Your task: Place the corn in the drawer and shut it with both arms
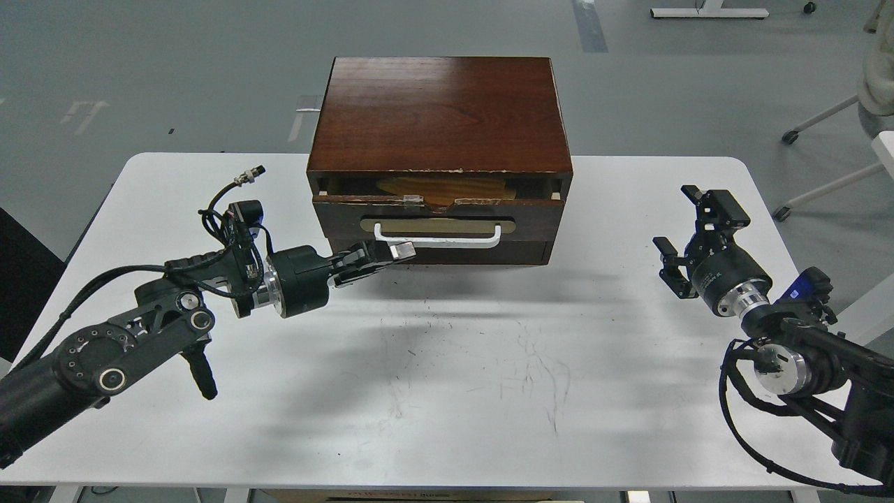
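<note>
Corn (447,188) lies inside the drawer (438,220), showing only as a yellow strip through the narrow gap under the cabinet top, so the first half of the task looks done.

Left jaws (399,251) are at the left end of the white handle (438,239), fingers drawn together into a narrow tip that touches or sits just in front of the bar. Whether they pinch the bar or merely press against it I cannot tell; they look clenched rather than spread. Behind them the left arm (140,328) reaches in low from the near left, wrist roughly level with the drawer front.

Right jaws (688,234) hang released, fingers spread wide and holding nothing, well apart from the cabinet (438,112) off to the right, over the table (447,391). The right arm (789,335) comes in from the near right corner.

The drawer stands slightly proud of the cabinet face, still open by a slim margin, its chipped top edge visible. The plain panel below it sits flush.

What is left, as I judge it, is the closing: a push straight toward the far side until the front meets the frame. Since the task asks for both arms, the right one probably needs to come across to the right half of the drawer front. A push from the left end alone might skew the drawer in its runners.
</note>
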`<state>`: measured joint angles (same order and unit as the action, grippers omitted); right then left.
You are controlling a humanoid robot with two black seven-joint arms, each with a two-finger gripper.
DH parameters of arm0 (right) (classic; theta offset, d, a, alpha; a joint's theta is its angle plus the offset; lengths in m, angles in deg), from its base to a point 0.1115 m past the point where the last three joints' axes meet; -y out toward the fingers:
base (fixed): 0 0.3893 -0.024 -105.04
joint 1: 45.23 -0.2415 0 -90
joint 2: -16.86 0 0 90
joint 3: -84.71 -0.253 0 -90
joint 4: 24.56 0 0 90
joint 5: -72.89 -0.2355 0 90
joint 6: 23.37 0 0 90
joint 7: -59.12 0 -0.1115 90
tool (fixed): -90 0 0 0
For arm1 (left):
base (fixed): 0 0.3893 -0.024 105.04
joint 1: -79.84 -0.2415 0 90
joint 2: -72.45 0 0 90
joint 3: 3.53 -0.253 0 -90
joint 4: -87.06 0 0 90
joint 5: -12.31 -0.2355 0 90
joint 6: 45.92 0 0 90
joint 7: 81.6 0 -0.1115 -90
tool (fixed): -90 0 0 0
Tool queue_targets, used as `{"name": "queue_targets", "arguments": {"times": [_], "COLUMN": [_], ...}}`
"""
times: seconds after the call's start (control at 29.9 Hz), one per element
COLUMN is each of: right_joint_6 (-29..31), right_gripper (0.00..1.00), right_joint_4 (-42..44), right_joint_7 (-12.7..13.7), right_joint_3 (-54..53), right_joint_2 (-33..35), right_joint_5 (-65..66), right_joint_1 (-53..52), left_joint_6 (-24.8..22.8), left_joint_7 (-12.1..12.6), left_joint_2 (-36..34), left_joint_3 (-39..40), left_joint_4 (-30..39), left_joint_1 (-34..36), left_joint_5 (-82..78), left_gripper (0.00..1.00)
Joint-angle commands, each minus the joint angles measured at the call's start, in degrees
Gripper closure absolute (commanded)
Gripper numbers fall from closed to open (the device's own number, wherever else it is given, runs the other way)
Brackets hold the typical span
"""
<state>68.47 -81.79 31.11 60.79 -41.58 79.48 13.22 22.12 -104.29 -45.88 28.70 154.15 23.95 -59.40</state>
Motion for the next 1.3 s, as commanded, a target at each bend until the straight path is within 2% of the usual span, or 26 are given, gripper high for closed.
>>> {"name": "queue_targets", "arguments": {"times": [0.0,0.27,0.4,0.94,1.1,1.27], "right_joint_6": [0.01,-0.08,-0.08,-0.08,-0.08,-0.08], "right_gripper": [0.00,0.00,0.00,0.00,0.00,0.00], "right_joint_4": [-0.07,-0.07,-0.07,-0.16,-0.16,-0.16], "right_joint_7": [0.01,0.01,0.01,0.01,0.01,0.01], "right_joint_3": [0.01,0.01,0.01,0.01,0.01,-0.08], "right_joint_2": [0.00,0.00,0.00,0.08,0.26,0.35], "right_joint_5": [0.00,0.00,0.00,0.00,0.00,0.00], "right_joint_1": [0.00,0.09,0.09,0.09,0.09,0.09], "left_joint_6": [0.34,0.95,3.67,5.96,4.47,-1.32], "left_joint_7": [0.02,0.02,0.11,0.28,0.11,-0.77], "left_joint_2": [0.47,1.26,1.26,2.49,1.97,-1.54], "left_joint_3": [-0.07,0.02,0.02,0.02,-0.24,-0.68], "left_joint_4": [-1.26,-2.75,-3.19,-5.39,-5.04,-1.36], "left_joint_1": [0.26,1.13,1.13,1.49,1.84,1.14], "left_joint_5": [-0.01,0.34,0.87,0.95,2.71,5.26], "left_gripper": [1.00,1.00,1.00,1.00,1.00,1.00]}}
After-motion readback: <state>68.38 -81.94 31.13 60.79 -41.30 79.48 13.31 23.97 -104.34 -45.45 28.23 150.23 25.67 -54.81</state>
